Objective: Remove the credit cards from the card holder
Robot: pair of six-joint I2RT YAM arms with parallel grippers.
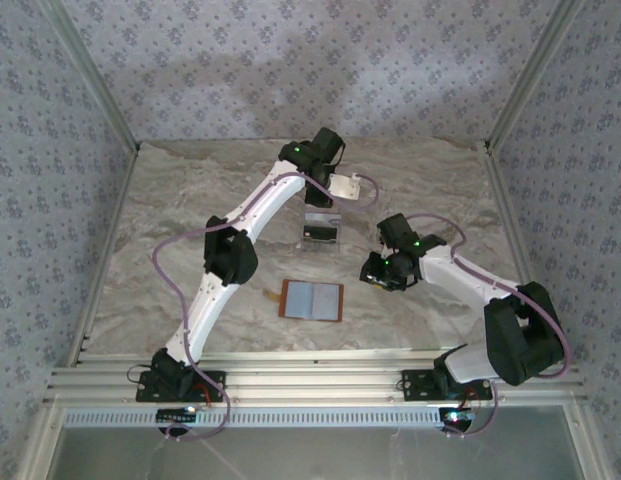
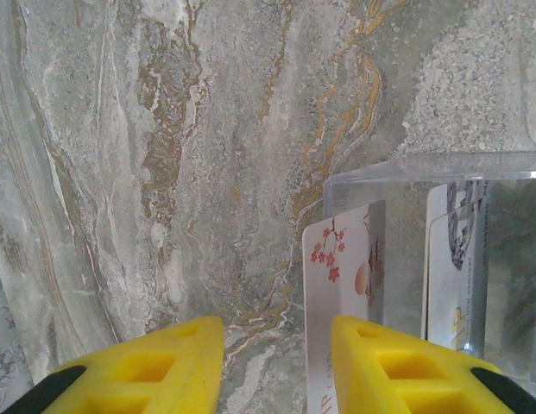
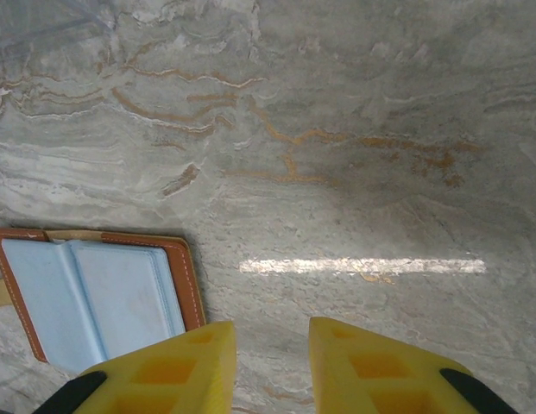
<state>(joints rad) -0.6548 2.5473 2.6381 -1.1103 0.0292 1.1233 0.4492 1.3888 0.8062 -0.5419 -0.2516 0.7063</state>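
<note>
**Inspector:** Where is the card holder (image 1: pixel 312 300) lying?

**Assessor:** It is lying open and flat on the marbled table (image 2: pixel 164 172), with its grey-blue lining facing up. It is sitting between the two arms, nearer the bases than the clear tray (image 2: pixel 423 166). Bare table is showing between holder and tray.

**Inspector:** And the blossom card (image 2: pixel 341 276) and the second card (image 2: pixel 453 267)?

**Assessor:** Both are lying at the clear tray, well apart from the holder. The blossom card, pale with red flowers, is sitting at the tray's left wall. I cannot tell whether it is fully inside or crossing that wall. The second card, pale with a dark pattern near its top, is lying inside the tray, just beside the first.

**Inspector:** How is the left gripper (image 2: pixel 276 332) standing?

**Assessor:** The left arm is reaching across to the far middle of the table, by the tray. Its yellow fingers are standing apart, with bare table showing in the gap and nothing pinched. One finger is hanging over the near end of the blossom card. Contact cannot be judged.

**Inspector:** And the right gripper (image 3: pixel 272 336)?

**Assessor:** Its fingers are also standing apart, gripping nothing, with bare table showing between them. It is hanging just to the right of the card holder. In its wrist view the holder's brown edge is showing beside one finger.
</note>
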